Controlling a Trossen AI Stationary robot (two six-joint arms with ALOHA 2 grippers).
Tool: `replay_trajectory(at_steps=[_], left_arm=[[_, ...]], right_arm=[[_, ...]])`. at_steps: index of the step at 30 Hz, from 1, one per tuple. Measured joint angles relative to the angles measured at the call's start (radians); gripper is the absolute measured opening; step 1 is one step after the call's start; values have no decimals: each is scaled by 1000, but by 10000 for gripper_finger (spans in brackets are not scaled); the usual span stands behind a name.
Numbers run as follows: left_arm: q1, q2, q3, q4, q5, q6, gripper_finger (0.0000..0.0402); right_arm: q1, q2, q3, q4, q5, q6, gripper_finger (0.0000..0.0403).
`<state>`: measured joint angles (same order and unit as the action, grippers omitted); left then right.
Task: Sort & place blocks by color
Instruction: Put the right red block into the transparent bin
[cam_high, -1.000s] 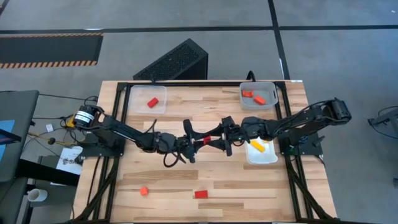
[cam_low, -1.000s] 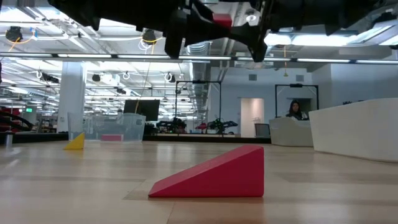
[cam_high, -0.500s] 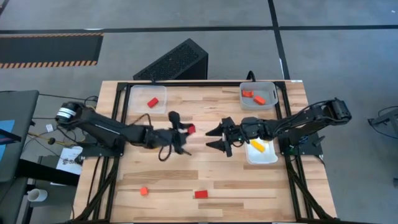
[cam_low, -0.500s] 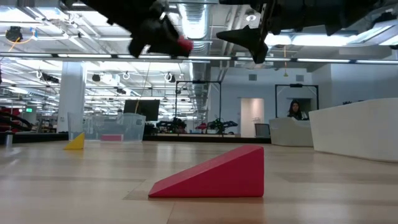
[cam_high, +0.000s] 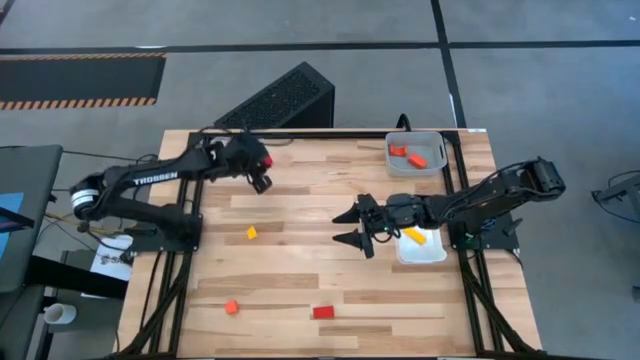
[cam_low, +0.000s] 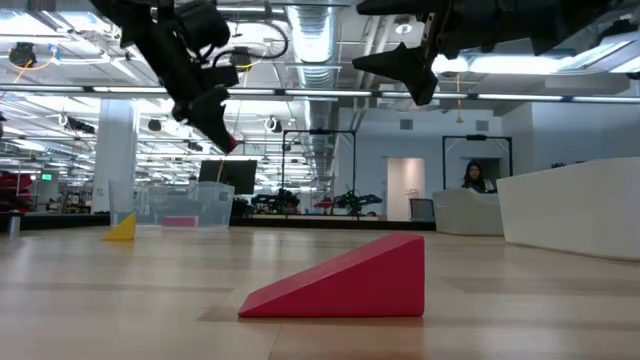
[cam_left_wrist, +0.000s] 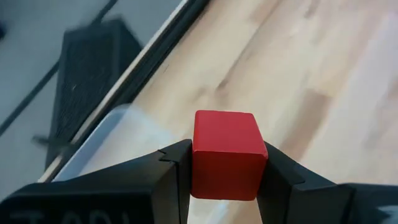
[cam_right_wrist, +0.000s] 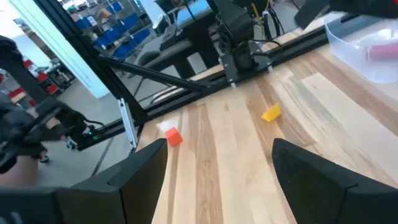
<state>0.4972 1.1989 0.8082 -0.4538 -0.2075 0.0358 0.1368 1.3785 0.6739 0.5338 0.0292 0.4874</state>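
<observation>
My left gripper (cam_high: 263, 172) is shut on a red cube (cam_left_wrist: 225, 154) and hangs high over the table's far left corner, beside the clear tray (cam_left_wrist: 106, 143). That tray (cam_low: 185, 205) holds one red block (cam_low: 180, 221). My right gripper (cam_high: 345, 228) hovers open above the table's middle, touching nothing. Lying flat on the wood are a yellow block (cam_high: 252, 233), an orange block (cam_high: 231, 307) and a red wedge (cam_high: 322, 312). My left gripper pinches the red cube (cam_high: 266, 160) between its two fingers (cam_left_wrist: 171, 180), one on each of two opposite side faces. The fingers slant downward from the table's left side. The cube is lifted well clear of the table (cam_low: 232, 145).
A grey tray (cam_high: 415, 152) at the far right corner holds red and orange blocks. A white tray (cam_high: 420, 245) at the right edge holds a yellow block. A black metal frame rims the table. Bare wood lies between the loose blocks.
A second ago both grippers met at the red cube above the table's middle. The left gripper has since carried the cube down and toward the far left corner, beside the clear tray. The right gripper has stayed near the middle with its fingers spread wide.
</observation>
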Motion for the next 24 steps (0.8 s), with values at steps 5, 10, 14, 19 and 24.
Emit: replay_trajectory(at_steps=[5, 10, 14, 19, 24], left_arm=[[99, 5, 0, -50, 9, 1, 98], [199, 32, 1, -39, 25, 0, 98], [300, 121, 1, -45, 123, -6, 98], [357, 248, 0, -40, 179, -21, 98], [361, 314, 0, 2, 186, -33, 100]], right_arm=[[0, 0, 0, -30, 0, -2, 308], [-8, 0, 0, -67, 25, -1, 308], [-8, 0, -1, -71, 31, 2, 308], [3, 0, -1, -81, 30, 2, 308], [7, 0, -1, -86, 53, 2, 308]])
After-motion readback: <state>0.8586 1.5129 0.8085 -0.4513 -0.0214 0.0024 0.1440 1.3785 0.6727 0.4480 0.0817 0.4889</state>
